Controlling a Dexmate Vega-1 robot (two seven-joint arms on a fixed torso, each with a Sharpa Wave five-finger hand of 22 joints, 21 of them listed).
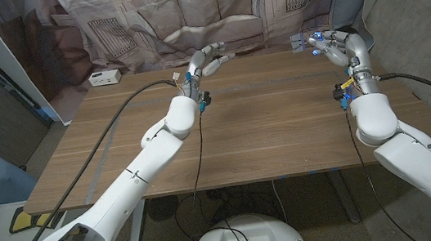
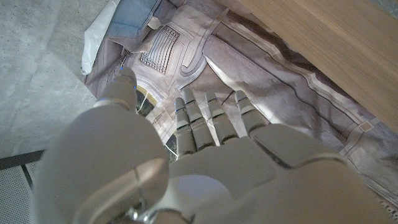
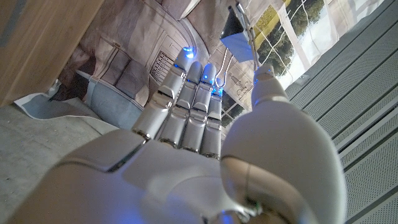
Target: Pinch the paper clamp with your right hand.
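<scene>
The right hand (image 1: 336, 45) is hovering above the far right corner of the brown wooden tabletop (image 1: 265, 122), and a small blue-grey paper clamp with wire handles (image 3: 235, 28) is showing at its fingers (image 3: 186, 93), apparently nipped between thumb tip and fingertips, though the contact itself is unclear. For a good pinch, pressure should be going onto both handles evenly. The left hand (image 1: 206, 60) is holding nothing, its fingers extended and slightly apart.

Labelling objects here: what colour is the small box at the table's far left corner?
White, with dark marks on its front; the box shows best in the head view.
</scene>
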